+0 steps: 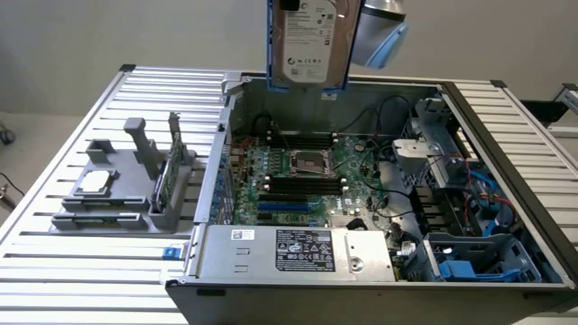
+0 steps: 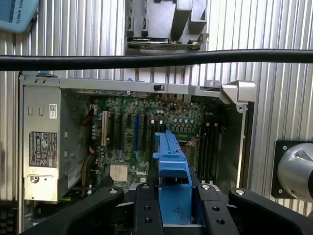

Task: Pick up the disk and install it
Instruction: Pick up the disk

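Note:
The disk (image 1: 307, 42) hangs upright high above the back edge of the open computer case (image 1: 361, 203), label facing the camera, with its blue carrier frame along the sides. In the wrist view my gripper (image 2: 172, 193) is shut on the disk (image 2: 171, 166), which is seen edge-on as a blue strip. A black finger (image 2: 145, 208) presses on each side. Far below it lies the motherboard (image 2: 146, 132). Part of the arm's wrist (image 1: 384, 30) shows beside the disk.
A grey fixture (image 1: 118, 183) on the exterior view's left holds a small silver chip (image 1: 95, 181) and an upright green card (image 1: 167, 179). The case has a power supply (image 1: 302, 252) in front and a blue drive bay (image 1: 470, 264) at the front right. A black cable (image 2: 156, 59) crosses the wrist view.

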`<state>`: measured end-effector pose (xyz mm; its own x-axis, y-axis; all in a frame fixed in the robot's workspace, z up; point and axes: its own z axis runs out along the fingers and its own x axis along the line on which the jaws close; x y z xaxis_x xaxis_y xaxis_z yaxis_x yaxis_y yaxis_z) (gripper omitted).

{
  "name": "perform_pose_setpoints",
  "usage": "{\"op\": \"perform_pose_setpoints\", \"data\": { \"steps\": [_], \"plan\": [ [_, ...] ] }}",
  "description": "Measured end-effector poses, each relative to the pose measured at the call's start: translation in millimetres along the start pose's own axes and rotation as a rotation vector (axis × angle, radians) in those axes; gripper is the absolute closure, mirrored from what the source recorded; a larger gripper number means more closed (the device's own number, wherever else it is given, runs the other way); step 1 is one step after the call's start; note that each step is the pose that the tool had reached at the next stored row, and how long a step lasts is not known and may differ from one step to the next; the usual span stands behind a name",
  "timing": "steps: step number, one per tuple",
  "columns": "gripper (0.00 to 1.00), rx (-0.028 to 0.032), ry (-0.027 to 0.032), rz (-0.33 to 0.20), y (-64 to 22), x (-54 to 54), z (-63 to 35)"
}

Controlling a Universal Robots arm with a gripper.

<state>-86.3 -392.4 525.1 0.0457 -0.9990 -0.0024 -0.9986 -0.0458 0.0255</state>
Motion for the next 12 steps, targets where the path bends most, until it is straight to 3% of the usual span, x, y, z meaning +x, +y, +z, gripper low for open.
{"op": "perform_pose_setpoints", "data": {
  "steps": [3, 12],
  "plan": [
    [0.68, -0.0015, 0.0001, 0.0, -9.7, 7.4, -4.7],
    [0.68, -0.0051, -0.0002, 0.0, -36.2, 32.7, -5.7]
  ]
}}
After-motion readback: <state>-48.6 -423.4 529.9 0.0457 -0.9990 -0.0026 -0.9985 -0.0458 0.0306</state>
